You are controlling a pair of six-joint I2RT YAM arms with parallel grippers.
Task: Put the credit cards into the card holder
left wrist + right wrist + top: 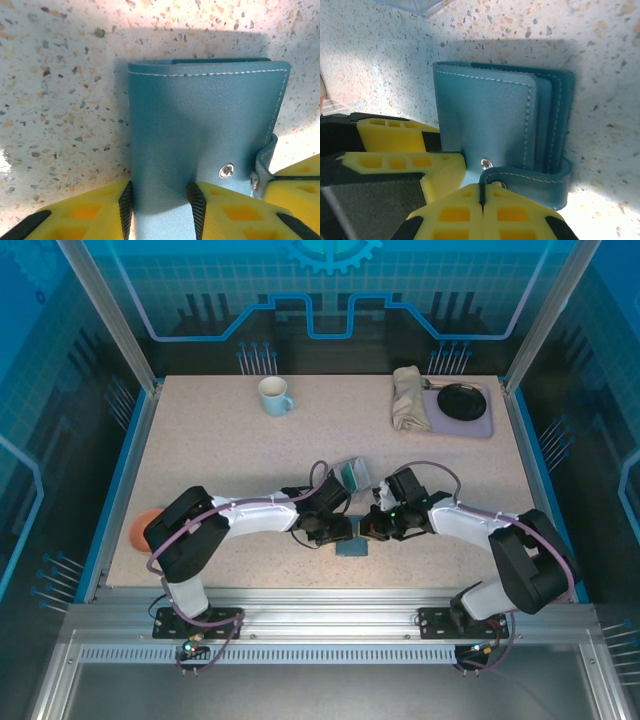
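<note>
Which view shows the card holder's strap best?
Right wrist view: the strap and its snap show whole on the card holder. Left wrist view catches the strap's end; top view, just a teal patch.

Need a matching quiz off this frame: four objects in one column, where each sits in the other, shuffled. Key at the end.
Things
1. mug
2. cloth
3. card holder
4. black dish

Places
A. on the lavender tray, far right
B. near centre, gripped by the left gripper and the right gripper
C. alone on the far side of the table, left of centre
D. lying along the tray's left end

Pairs: 1-C; 2-D; 3-B; 4-A
</note>
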